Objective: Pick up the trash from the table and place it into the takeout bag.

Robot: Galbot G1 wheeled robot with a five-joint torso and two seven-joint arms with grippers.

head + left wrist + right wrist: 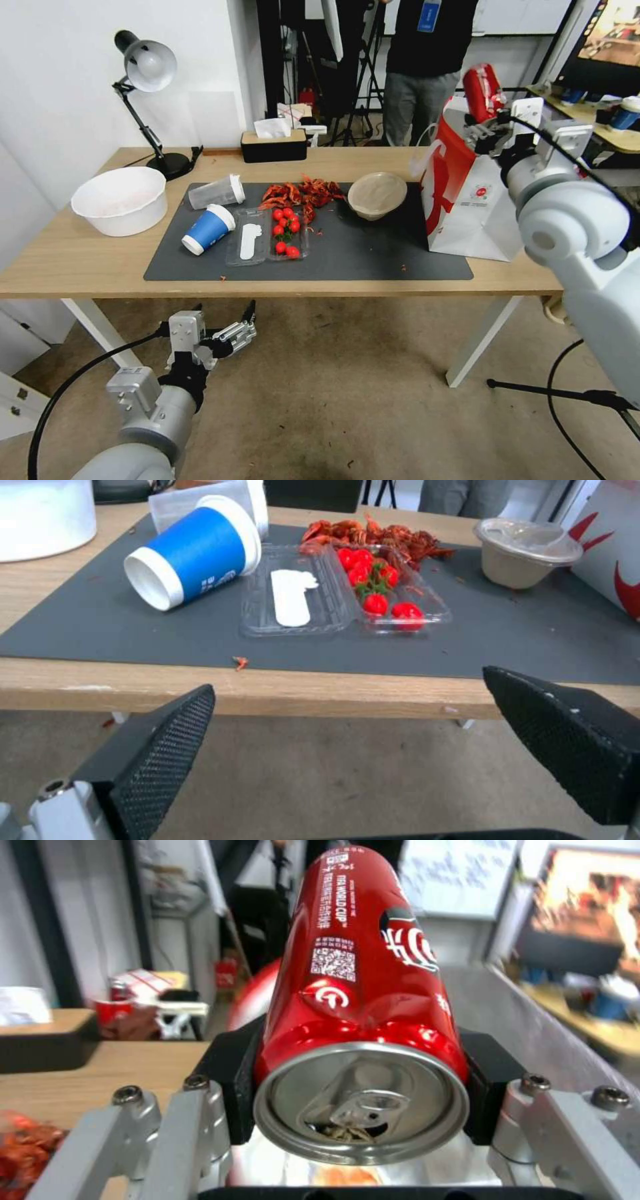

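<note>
Up above the takeout bag, the red soda can sits clamped between the right gripper fingers, its far end just inside the top of the right wrist view. Well left of the bag, below the table edge, the left gripper hangs with fingers apart.

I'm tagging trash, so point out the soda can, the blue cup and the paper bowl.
Soda can [360, 990], right wrist view, dented side.
Blue cup [193, 555], left wrist view, blue sleeve.
Paper bowl [377, 193], head view, lid.

Red soda can, blue paper cup
</note>
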